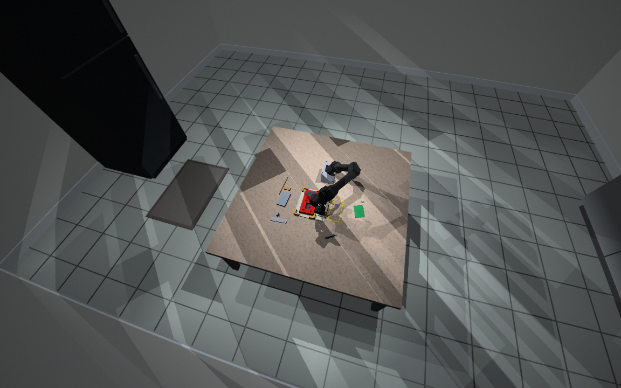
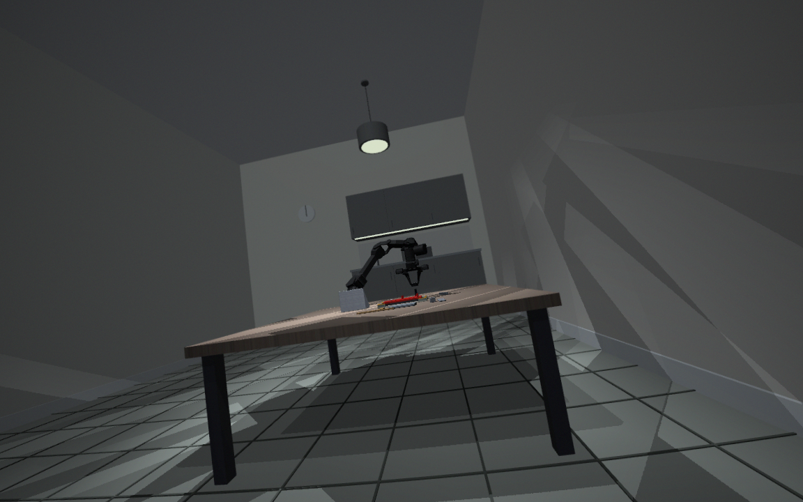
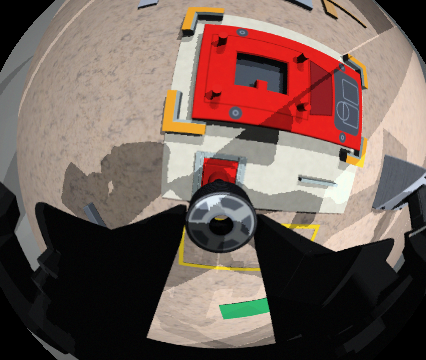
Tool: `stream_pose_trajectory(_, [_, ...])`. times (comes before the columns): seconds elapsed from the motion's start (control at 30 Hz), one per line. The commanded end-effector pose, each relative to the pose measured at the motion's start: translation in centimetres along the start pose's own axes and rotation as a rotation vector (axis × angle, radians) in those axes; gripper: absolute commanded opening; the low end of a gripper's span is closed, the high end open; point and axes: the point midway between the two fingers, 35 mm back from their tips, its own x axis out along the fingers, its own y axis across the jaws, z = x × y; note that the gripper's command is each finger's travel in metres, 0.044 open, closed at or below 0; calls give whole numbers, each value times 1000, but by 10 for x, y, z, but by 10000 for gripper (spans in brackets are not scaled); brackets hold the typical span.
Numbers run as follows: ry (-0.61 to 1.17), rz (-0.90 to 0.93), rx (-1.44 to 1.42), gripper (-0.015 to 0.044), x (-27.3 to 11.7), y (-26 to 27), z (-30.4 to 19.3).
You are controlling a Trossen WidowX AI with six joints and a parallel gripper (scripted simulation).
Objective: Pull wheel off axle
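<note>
Top view: the black robot arm point(image 1: 339, 180) reaches over the red flat chassis plate point(image 1: 309, 202), beside the yellow-outlined marked area point(image 1: 335, 210) on the wooden table point(image 1: 278, 255).
Exterior view: the black parallel-jaw gripper point(image 2: 414, 288) hangs above the plate, off the table.
Wrist view: the gripper point(image 3: 221, 226) is half-closed, clamped on the grey-spoked black wheel point(image 3: 221, 219), between the small red axle block point(image 3: 219, 174) and the marked area.
</note>
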Motion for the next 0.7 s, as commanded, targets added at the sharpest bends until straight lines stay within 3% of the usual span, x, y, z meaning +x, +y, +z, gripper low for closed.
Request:
stream_pose_trajectory(0.0, [-4, 2, -5, 0, -13, 0, 1])
stream_pose_trajectory(0.67, [-8, 4, 0, 0, -19, -23, -43])
